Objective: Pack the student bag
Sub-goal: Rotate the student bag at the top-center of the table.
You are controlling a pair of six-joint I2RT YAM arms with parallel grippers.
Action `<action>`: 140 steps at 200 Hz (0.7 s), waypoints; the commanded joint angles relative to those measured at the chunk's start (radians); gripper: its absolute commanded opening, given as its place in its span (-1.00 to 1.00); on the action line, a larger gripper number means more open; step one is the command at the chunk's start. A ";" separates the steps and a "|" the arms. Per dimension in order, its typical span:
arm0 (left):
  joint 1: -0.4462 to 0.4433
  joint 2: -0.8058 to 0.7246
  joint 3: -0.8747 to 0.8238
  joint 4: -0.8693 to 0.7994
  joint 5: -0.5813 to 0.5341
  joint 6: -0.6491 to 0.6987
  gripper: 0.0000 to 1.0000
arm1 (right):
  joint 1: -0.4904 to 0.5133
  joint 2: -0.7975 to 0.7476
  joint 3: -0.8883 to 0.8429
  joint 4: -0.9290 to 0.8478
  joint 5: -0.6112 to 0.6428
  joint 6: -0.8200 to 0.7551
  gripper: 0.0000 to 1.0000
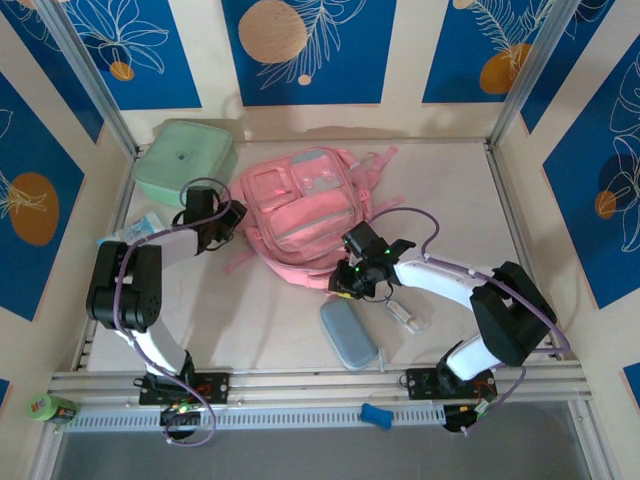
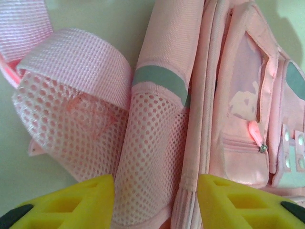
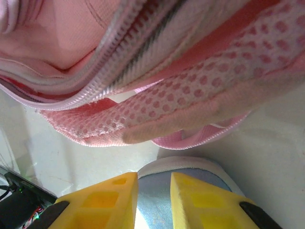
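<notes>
The student bag [image 1: 300, 200] is a pink backpack lying flat in the middle of the table, front pockets up. My left gripper [image 1: 237, 215] is at its left side. In the left wrist view the yellow fingers [image 2: 90, 200] stand on either side of the bag's mesh side pocket [image 2: 152, 157], which fills the gap of that gripper [image 2: 155, 183]. My right gripper [image 1: 345, 285] sits at the bag's near edge. Its jaws [image 3: 154, 177] are a little apart with nothing between them, just above the grey-blue oval case [image 3: 155, 202]. The bag's zipper and mesh strap [image 3: 143, 47] hang close ahead.
A mint-green lidded box [image 1: 185, 160] stands at the back left, beside the bag. The grey-blue case [image 1: 347, 335] lies near the front edge, with a small white item [image 1: 408, 315] to its right. A blue packet [image 1: 140, 228] lies at the far left.
</notes>
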 commanded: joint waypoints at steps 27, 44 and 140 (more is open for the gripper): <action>-0.007 0.087 0.028 0.013 0.016 -0.004 -0.03 | -0.010 0.020 0.017 0.004 -0.032 -0.007 -0.50; -0.007 0.123 0.037 0.057 0.040 -0.019 -0.07 | -0.012 0.023 0.018 0.005 -0.032 -0.008 -0.50; -0.027 0.101 0.072 0.104 0.073 0.007 -0.90 | -0.066 0.067 0.051 0.047 -0.024 -0.042 -0.50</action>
